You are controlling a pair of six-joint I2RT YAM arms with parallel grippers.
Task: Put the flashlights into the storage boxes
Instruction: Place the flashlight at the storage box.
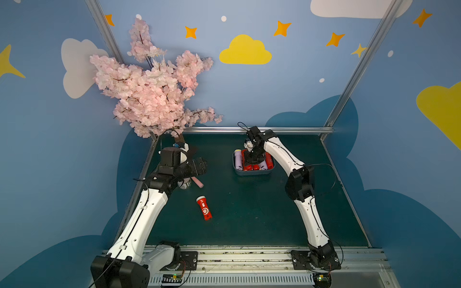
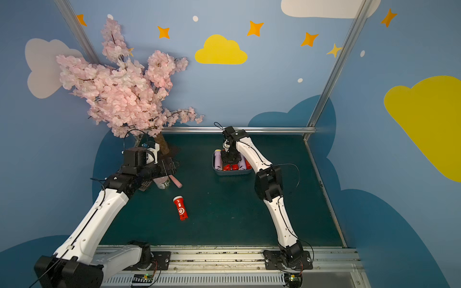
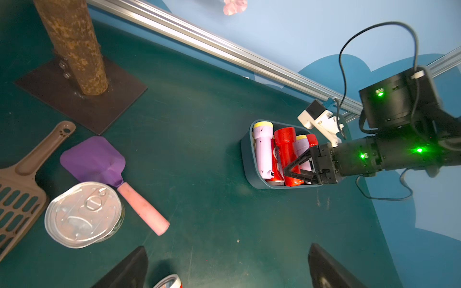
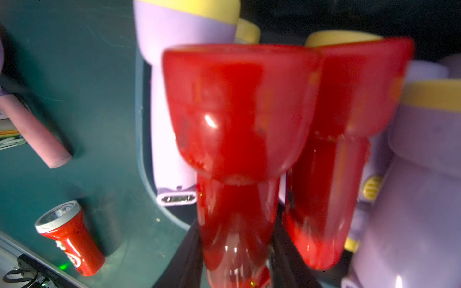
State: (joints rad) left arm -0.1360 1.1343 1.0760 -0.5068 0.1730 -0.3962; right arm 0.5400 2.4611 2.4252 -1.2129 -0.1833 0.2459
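Broadly, the dark green surface (image 1: 249, 224) carries the slate-blue storage box (image 1: 253, 172) toward its far side, and it is packed with red and lavender flashlights (image 3: 263, 152) lying side by side. The right gripper (image 3: 287, 172) reaches down into this box. Its jaws are closed on the handle of a red one, the held flashlight (image 4: 237, 149), which sits low among the others. The left gripper (image 3: 228, 249) hovers near the blossom tree (image 1: 149, 89), with its jaws spread wide and empty. One loose flashlight (image 1: 204, 208), red with a silver rim, lies on the open surface, well apart from the box. From the left jaws it lies toward the near edge. Its long axis runs roughly far to near, with the head on the far side. The left arm is clearly nearer, so I judge that this arm should take it. On its body a white round emblem and small white marks show, but no writing can be read.
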